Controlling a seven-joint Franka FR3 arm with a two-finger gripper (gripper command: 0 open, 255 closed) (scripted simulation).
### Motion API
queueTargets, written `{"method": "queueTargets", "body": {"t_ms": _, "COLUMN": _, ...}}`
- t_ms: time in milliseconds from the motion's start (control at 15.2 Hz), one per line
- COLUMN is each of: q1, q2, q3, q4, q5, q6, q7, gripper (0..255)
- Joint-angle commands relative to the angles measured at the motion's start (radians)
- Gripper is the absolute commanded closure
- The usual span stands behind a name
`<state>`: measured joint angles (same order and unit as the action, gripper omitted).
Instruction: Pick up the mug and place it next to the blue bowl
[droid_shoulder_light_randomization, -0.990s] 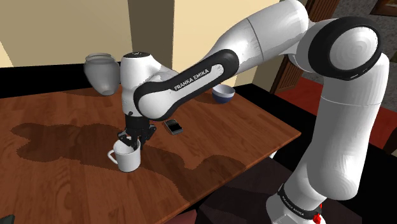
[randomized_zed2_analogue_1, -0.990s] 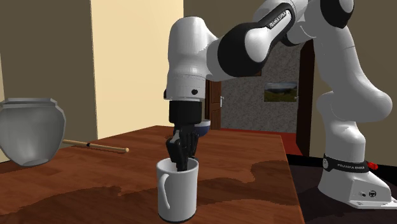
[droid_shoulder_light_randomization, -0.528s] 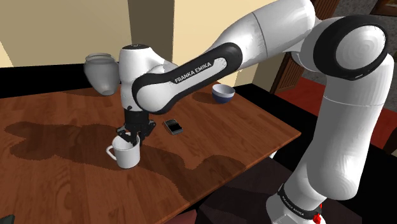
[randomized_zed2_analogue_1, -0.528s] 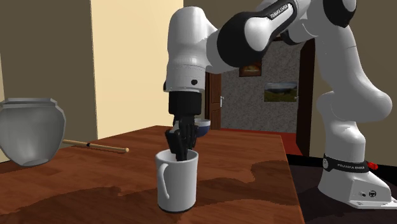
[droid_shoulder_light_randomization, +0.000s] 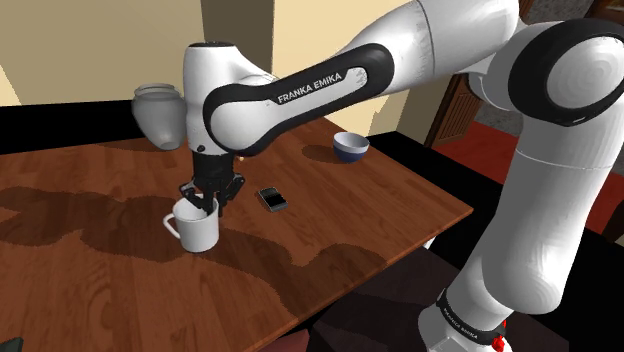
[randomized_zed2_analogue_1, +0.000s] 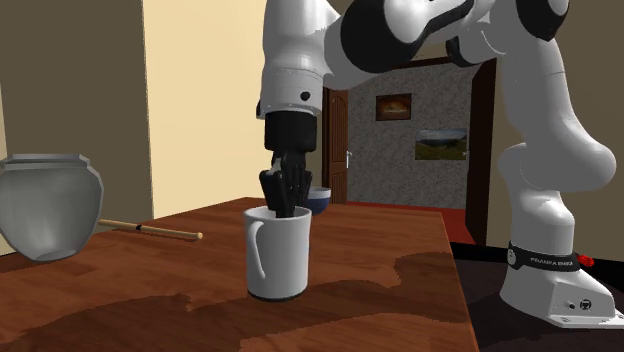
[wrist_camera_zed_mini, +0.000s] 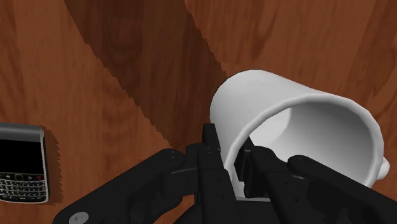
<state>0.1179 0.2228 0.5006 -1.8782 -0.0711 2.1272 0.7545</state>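
Your pincer (droid_shoulder_light_randomization: 206, 203) grips the white mug (droid_shoulder_light_randomization: 198, 232) by its rim, one finger inside and one outside. The mug is around the middle of the table (droid_shoulder_light_randomization: 390, 215), near the black phone (droid_shoulder_light_randomization: 271, 199). It is well apart from the blue bowl (droid_shoulder_light_randomization: 350, 147) by the far edge.

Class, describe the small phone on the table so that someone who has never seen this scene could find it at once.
Start at the brown wooden table. Between the white mug, clasped by the gripper, and the blue bowl lies a small phone, nearer the mug. It is the only flat, black thing there, with a dark screen and a tiny keypad.
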Motion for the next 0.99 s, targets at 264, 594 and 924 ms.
{"method": "queueTargets", "body": {"t_ms": 264, "q1": -0.004, "q2": -0.030, "q3": 0.005, "q4": 0.049, "q5": 0.018, "q6": -0.075, "q7": -0.008, "gripper": 255}}
{"method": "queueTargets", "body": {"t_ms": 594, "q1": -0.006, "q2": -0.047, "q3": 0.008, "q4": 0.096, "q5": 0.028, "q6": -0.138, "q7": -0.013, "gripper": 255}}
{"method": "queueTargets", "body": {"t_ms": 924, "q1": -0.006, "q2": -0.059, "q3": 0.009, "q4": 0.150, "q5": 0.035, "q6": -0.202, "q7": -0.016, "gripper": 255}}
